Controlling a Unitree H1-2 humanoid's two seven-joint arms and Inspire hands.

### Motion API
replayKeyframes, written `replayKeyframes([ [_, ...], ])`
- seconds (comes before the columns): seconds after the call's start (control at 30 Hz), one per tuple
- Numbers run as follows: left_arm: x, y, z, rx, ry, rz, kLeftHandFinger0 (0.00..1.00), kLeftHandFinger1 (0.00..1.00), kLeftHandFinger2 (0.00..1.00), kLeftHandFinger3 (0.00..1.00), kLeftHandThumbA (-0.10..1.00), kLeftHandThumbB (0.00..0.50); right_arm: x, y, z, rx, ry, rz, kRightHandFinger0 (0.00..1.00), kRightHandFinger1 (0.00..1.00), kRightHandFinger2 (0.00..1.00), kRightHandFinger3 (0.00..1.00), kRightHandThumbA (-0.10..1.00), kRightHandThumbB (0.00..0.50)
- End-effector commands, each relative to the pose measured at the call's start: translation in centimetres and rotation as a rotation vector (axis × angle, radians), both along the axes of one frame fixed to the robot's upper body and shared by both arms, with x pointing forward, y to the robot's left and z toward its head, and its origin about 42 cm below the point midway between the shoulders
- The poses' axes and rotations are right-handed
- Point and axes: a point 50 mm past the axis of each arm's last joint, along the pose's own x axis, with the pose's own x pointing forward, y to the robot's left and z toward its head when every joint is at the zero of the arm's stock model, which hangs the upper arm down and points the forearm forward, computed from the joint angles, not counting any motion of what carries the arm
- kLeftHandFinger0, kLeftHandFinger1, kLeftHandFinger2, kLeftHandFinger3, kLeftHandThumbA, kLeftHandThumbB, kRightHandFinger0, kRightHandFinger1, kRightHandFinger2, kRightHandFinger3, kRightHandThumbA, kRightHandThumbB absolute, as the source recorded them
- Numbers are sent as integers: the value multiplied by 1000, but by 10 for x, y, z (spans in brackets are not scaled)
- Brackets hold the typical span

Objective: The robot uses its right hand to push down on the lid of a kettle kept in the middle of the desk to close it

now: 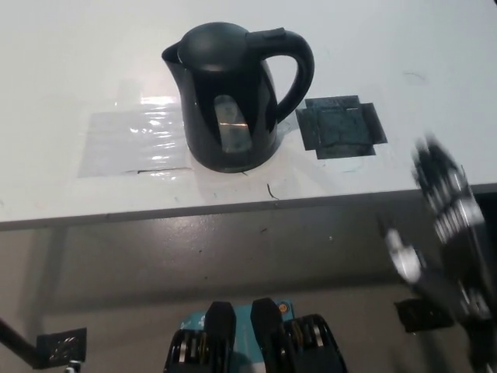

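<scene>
Head view: the kettle [233, 97] stands mid-desk [62, 47] with its lid [213, 43] seemingly seated, so the blurred right hand [444, 203], grip not discernible, is best lowered clear of it.

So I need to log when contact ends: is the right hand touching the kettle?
Apart. The head view shows the black right hand blurred at the desk's right edge, with bare desk between it and the kettle.
</scene>
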Motion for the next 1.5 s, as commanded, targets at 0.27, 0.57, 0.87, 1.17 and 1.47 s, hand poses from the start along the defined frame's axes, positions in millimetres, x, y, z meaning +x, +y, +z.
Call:
replayKeyframes([
  [0.27,15,18,21,27,-40,2,1000,1000,1000,1000,1000,128,18,-61,-105,35,112,-135,1000,1000,1000,1000,705,0],
  [0.57,36,12,30,38,-75,-40,1000,1000,1000,1000,1000,127,36,-98,-204,71,249,-261,1000,1000,1000,1000,901,0],
  [0.87,48,12,38,43,-99,-42,1000,1000,1000,1000,1000,114,47,-133,-241,226,355,-341,1000,1000,1000,1000,813,0],
  [1.17,46,11,37,50,-95,-51,1000,1000,1000,1000,1000,102,43,-138,-264,290,417,-369,1000,1000,1000,1000,691,0],
  [1.47,43,8,32,38,-82,-46,1000,1000,1000,1000,1000,89,37,-140,-270,275,443,-362,1000,1000,1000,1000,636,0],
])
